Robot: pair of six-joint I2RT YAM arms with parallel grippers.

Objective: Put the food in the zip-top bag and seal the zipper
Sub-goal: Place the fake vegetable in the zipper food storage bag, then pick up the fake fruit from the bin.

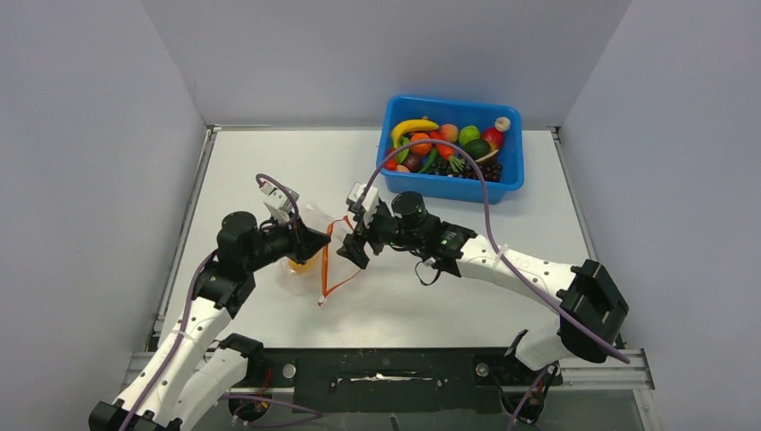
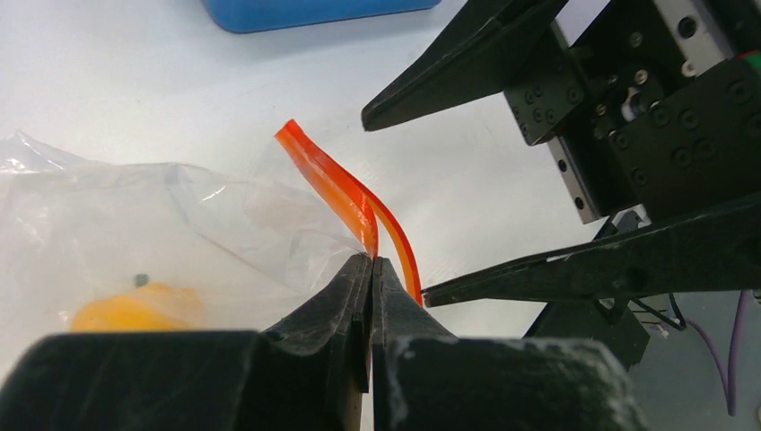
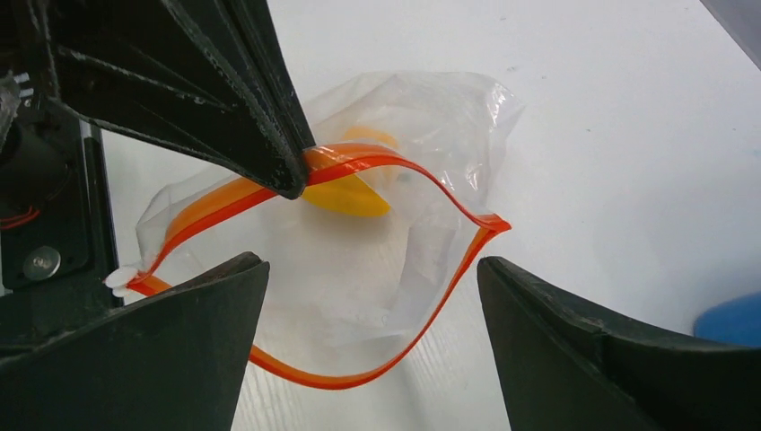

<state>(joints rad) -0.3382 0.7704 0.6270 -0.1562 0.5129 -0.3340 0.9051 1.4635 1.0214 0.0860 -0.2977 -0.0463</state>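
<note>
The clear zip-top bag [image 1: 301, 235] lies left of centre, its mouth facing right. My left gripper [image 2: 371, 260] is shut on the upper lip of the orange-red zipper [image 2: 334, 184], holding it up. The lower lip [image 3: 377, 373] hangs open in the air, so the mouth gapes. Inside the bag rests a yellow-orange piece of food [image 3: 345, 193], which shows blurred through the plastic [image 2: 135, 310]. My right gripper [image 3: 370, 265] stands open just in front of the mouth with nothing between its fingers [image 2: 583, 265]. More food [image 1: 453, 144] fills the bin.
The blue bin [image 1: 453, 186] stands at the back right, holding a banana, apples, grapes and other toy produce. Grey walls close in on the left, back and right. Purple cables run along both arms.
</note>
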